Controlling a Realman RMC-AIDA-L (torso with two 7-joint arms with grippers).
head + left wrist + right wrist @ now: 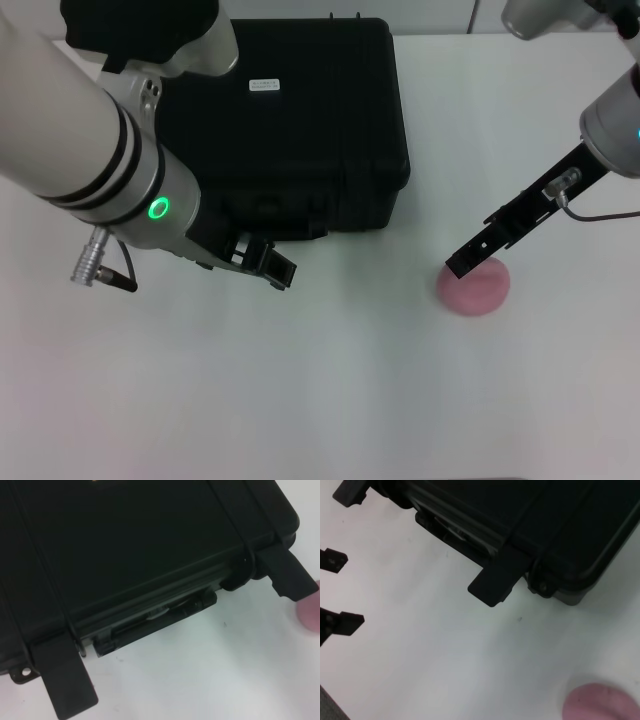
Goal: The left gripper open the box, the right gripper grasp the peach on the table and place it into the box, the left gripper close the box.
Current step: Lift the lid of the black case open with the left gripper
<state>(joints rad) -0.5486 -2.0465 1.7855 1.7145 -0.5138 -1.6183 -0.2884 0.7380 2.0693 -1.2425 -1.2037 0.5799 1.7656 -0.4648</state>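
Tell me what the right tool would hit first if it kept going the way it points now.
Probably the peach: the right tool slants down right at its near edge. Height is unclear; it may already touch.

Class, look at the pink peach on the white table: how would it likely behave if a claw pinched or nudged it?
The peach looks rounded, so a nudge may roll it across the smooth table. Its flattened shape probably limits that. The matte skin suggests fair grip, though the right claw might bruise it.
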